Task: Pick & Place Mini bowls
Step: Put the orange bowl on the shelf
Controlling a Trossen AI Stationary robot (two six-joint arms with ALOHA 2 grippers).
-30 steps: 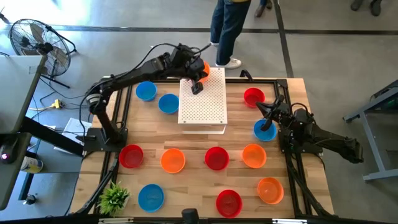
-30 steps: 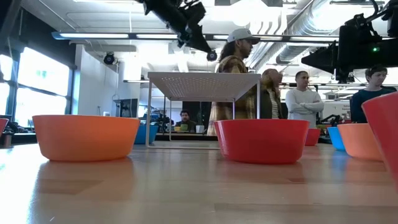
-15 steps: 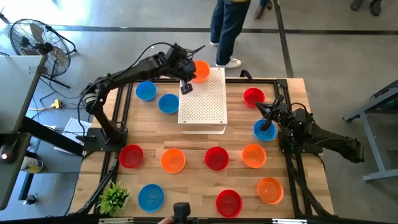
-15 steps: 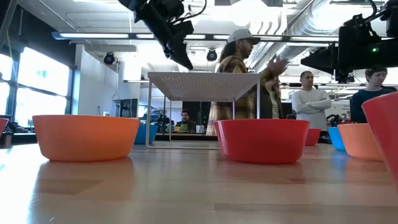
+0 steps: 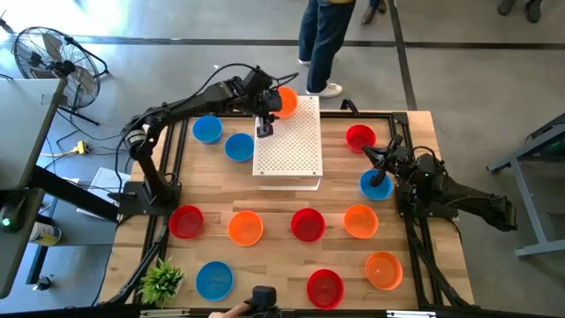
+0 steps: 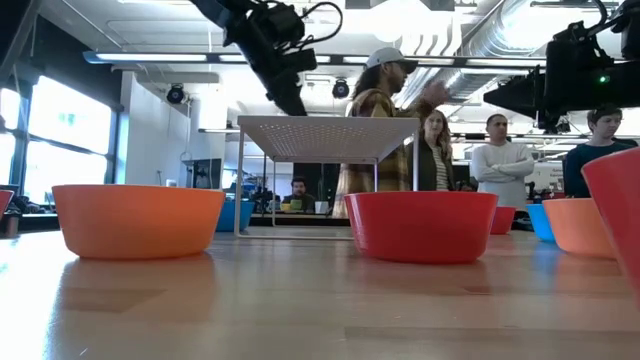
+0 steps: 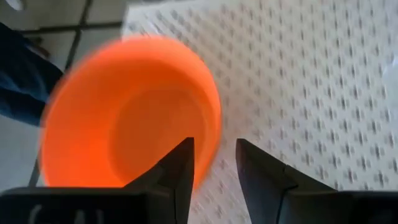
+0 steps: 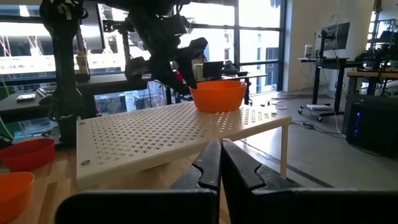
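**One bowl up on the platform, eleven left on the worktop**

Only one placed so far, by the look of it: an orange bowl sitting on the far corner of the white perforated platform, upright, rim just reaching the platform's edge. Seen from the right wrist view as well, alone on the raised white surface.

Left hand hanging above the platform, just beside that orange bowl, holding nothing. Fingers slightly spread, with a narrow gap between them and the bowl's rim right in front of them, not pinched. Judged as an approach to grasp the bowl.

Right hand parked over a blue bowl near the right edge of the worktop; fingers pressed together, gripping nothing visible.

Left to do, judging by the layout: nearly everything. Two blue bowls beside the platform on its left, a red bowl to its right, a row of red and orange across the middle, and more blue, red and orange along the near edge. Eleven on the wood in all, none stacked, all well apart from one another. Small green plant at the near left corner, out of the way.
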